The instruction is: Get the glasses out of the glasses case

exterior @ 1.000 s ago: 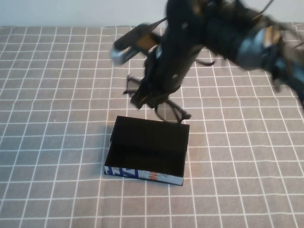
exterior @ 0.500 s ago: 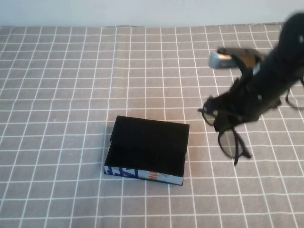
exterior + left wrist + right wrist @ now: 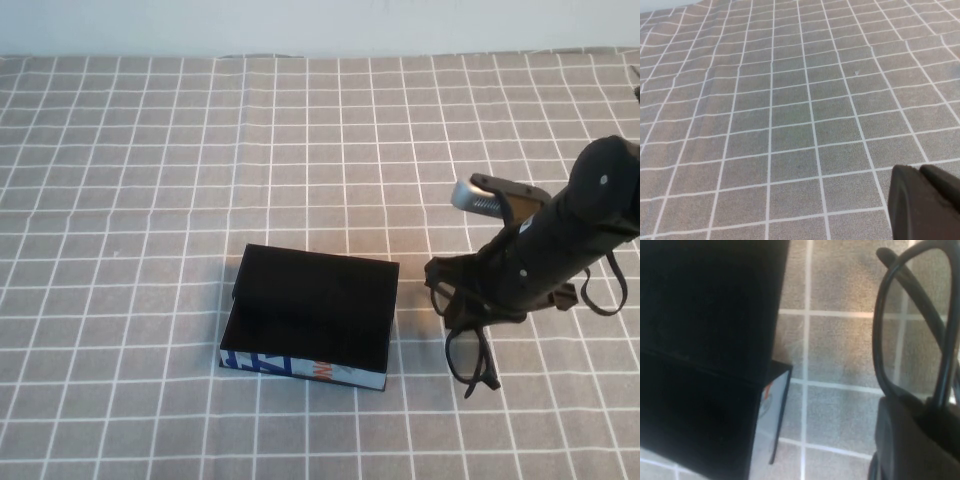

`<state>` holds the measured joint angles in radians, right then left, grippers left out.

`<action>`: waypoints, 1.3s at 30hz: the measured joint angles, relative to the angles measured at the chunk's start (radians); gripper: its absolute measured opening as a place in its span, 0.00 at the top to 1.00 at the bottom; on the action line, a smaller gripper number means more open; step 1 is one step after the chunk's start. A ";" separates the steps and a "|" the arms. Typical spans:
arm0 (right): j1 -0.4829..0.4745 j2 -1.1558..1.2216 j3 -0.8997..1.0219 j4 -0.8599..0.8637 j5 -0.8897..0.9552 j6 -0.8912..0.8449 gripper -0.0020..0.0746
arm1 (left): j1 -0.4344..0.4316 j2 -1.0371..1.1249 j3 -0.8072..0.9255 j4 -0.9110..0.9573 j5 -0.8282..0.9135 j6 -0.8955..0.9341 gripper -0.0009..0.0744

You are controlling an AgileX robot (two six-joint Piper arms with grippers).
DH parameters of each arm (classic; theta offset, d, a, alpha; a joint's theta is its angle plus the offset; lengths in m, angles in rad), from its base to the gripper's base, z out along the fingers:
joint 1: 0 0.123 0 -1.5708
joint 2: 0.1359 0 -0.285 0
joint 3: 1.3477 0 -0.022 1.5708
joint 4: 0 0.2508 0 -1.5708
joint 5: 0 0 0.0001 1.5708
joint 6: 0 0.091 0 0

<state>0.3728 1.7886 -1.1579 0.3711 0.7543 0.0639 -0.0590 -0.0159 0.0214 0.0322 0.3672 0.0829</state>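
Observation:
The glasses case [image 3: 310, 312] lies open in the middle of the table, black inside, its blue-and-white printed side [image 3: 300, 367] facing the front. My right gripper [image 3: 468, 300] is just right of the case, shut on the black glasses [image 3: 466, 350], which hang tilted from it with one lens pointing down close to the cloth. In the right wrist view the glasses' rim [image 3: 890, 325] stands above my gripper [image 3: 932, 412], with the case [image 3: 705, 340] beside it. My left gripper [image 3: 927, 200] is out of the high view; its dark fingers look closed over bare cloth.
A grey tablecloth with a white grid [image 3: 130, 180] covers the whole table. A pale wall runs along the far edge [image 3: 300, 25]. The right arm [image 3: 580, 215] reaches in from the right side.
My right gripper has carried the glasses from above the case's far edge out to the right and lower down, beside the case. The case has not moved.

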 joint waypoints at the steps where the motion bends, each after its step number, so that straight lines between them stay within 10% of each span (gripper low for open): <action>1: 0.000 0.007 0.000 0.001 0.000 0.000 0.89 | 0.000 0.000 0.000 0.000 0.000 0.000 0.99; 16: -0.002 0.037 0.000 -0.063 0.025 0.004 0.53 | 0.000 0.000 0.000 0.000 0.000 0.000 0.99; 28: -0.002 -0.228 0.009 -0.179 0.235 0.005 0.95 | 0.000 0.000 0.000 0.000 0.000 0.000 0.99; 39: -0.002 -0.676 0.240 -0.216 0.275 0.001 0.99 | 0.000 0.000 0.000 0.000 0.000 0.000 0.99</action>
<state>0.3711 1.1123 -0.9178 0.1551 1.0289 0.0652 -0.0590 -0.0159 0.0214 0.0322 0.3672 0.0829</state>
